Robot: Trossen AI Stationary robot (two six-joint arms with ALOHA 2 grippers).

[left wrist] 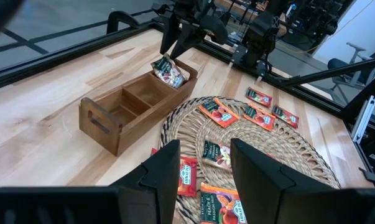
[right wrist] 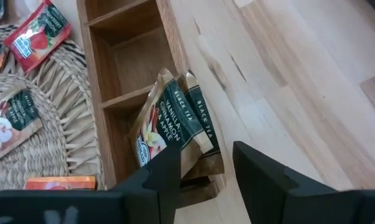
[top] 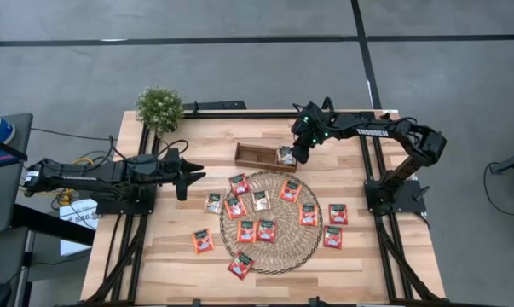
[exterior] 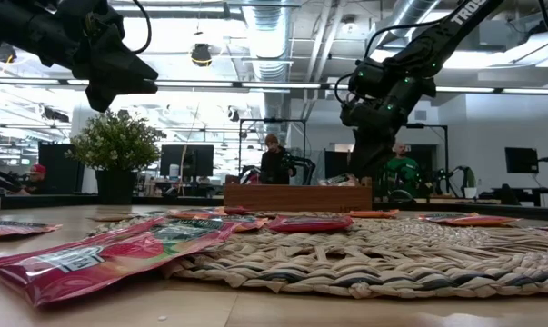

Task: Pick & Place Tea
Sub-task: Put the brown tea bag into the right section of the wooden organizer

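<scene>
Red-orange and pale tea sachets [top: 266, 229] lie flat on a round woven mat [top: 282, 252], and a few lie on the wood beside it [top: 203, 241]. A wooden divided tray [top: 250, 157] sits behind the mat. Its right end compartment holds a few sachets [right wrist: 175, 124] standing on edge and leaning against the wall. My right gripper [right wrist: 203, 171] is open just above those sachets [left wrist: 168, 71], fingers pointing down. My left gripper [top: 193, 175] is open and hovers left of the mat, above the table [left wrist: 204, 180].
A potted plant [top: 159, 107] stands at the table's far left corner. The tray's left and middle compartments [left wrist: 134, 102] are bare. Sachets lie off the mat's right side [top: 336, 213] and near its left edge [top: 214, 202]. Bare wood stretches along the near edge.
</scene>
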